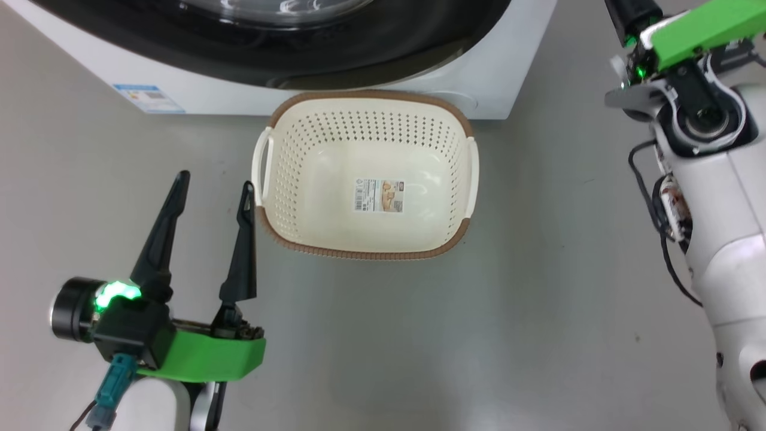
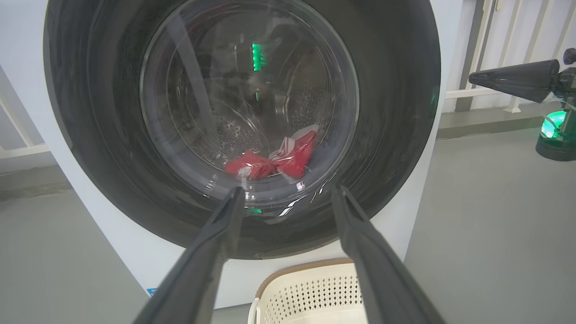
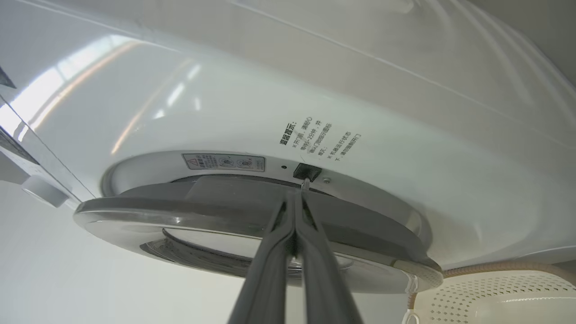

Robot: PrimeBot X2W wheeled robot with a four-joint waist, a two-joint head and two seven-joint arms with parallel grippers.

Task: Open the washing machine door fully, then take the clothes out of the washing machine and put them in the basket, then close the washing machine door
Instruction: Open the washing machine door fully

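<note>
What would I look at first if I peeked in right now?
The red clothes pop out first, lying low in the drum behind the glass of the black-rimmed washing machine door. An empty cream basket sits on the grey floor right in front of the white washing machine. The left gripper hangs open beside the basket, while the right gripper, pinched shut, points at the door's edge.

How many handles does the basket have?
2. One white handle is on the left side of the basket, and the other is on its right side. The whole basket is in view, so none seem hidden.
</note>
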